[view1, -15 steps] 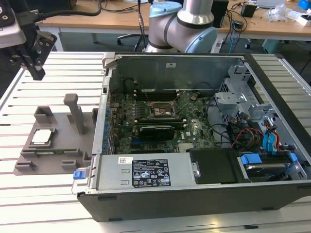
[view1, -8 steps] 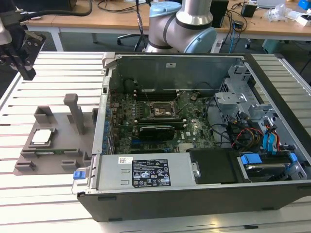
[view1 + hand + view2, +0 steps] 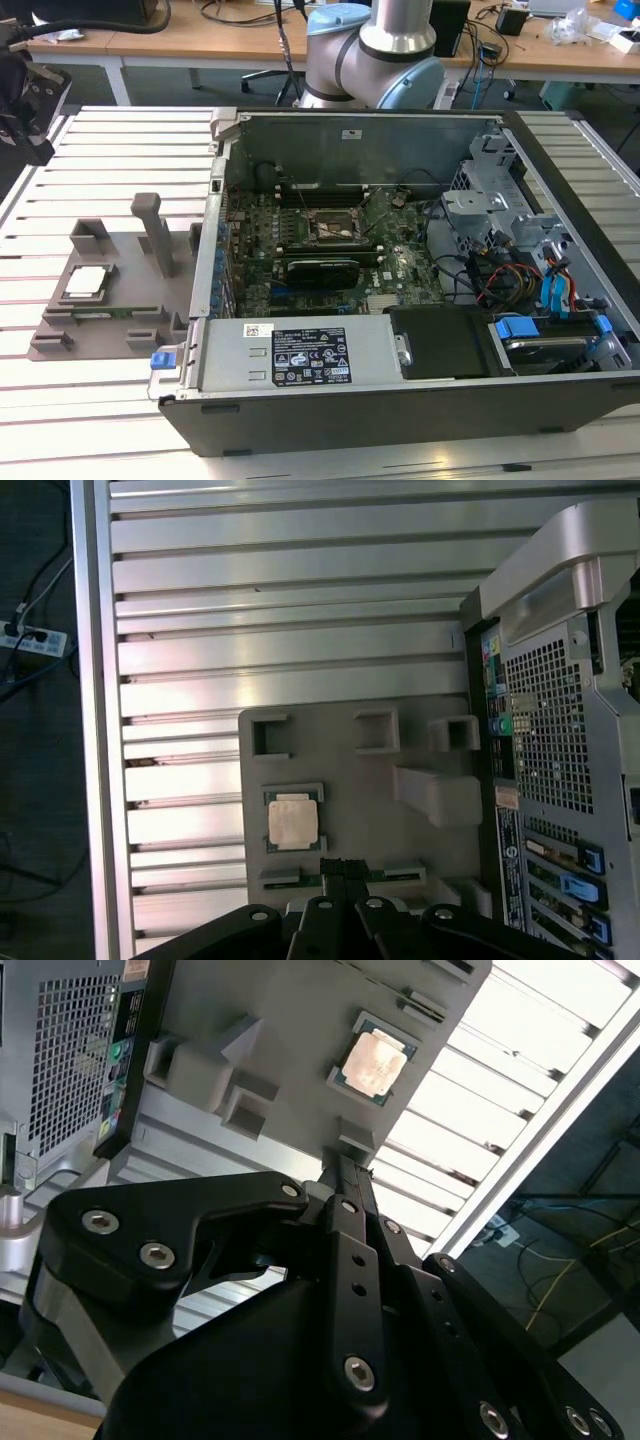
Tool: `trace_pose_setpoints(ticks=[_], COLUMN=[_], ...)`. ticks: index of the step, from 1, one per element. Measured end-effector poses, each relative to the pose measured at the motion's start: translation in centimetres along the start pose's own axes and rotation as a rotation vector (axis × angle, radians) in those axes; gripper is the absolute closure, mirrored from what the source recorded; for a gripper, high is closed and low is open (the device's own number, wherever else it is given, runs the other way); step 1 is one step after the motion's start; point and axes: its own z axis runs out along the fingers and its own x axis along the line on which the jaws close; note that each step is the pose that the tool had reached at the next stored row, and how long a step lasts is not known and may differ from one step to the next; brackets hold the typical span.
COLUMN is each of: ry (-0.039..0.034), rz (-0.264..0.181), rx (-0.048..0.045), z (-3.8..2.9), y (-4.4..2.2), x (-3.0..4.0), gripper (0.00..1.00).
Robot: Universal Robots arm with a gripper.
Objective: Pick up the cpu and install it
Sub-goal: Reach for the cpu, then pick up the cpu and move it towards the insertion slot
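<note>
Slatted table (image 3: 250, 590): one cpu (image 3: 293, 822) on one holder (image 3: 360, 780); end effector (image 3: 340, 865) apparently closed.

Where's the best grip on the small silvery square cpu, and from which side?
Likely two opposite thin edges of the small silvery square cpu, coming straight down from above: it lies flat, face up, in a shallow seat on the grey plastic holder plate. Stay clear of the tall grey post beside it.

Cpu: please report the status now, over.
End effector shut, holding nothing. Cpu flat in the grey holder plate, not yet picked up. Nothing between them.
</note>
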Motion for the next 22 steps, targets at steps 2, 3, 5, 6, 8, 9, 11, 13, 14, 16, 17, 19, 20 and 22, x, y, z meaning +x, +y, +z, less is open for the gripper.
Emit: trace_pose_setpoints(ticks=[2,3,5,6,8,9,11,13,14,16,17,19,20,22], ry=[0.0,0.0,-0.0001,-0.0001,0.0,0.0,0.0,0.0,0.0,0.0,0.0,0.0,0.0,0.0], rz=[0.0,0.0,0.0,0.0,0.0,0.0,0.0,0.0,0.0,0.0,0.0,0.0,0.0,0.0], rx=[0.0,0.0,-0.0001,0.0,0.0,0.0,0.0,0.0,0.0,0.0,0.0,0.0,0.0,0.0], z=[0.0,0.0,0.0,0.0,-0.01,0.0,0.0,-0.01,0.0,0.0,0.0,-0.01,-0.01,0.0], y=[-0.01,-0.01,-0.01,-0.01,-0.01,-0.01,-0.01,-0.01,-0.01,-0.01,-0.02,-0.01,-0.01,-0.01], x=[0.13,0.13,0.14,0.15,0.15,0.15,0.17,0.17,0.18,0.18,0.18,0.18,0.18,0.19], gripper=[0.89,0.89,0.89,0.89,0.89,0.89,0.89,0.89,0.89,0.89,0.89,0.89,0.89,0.89])
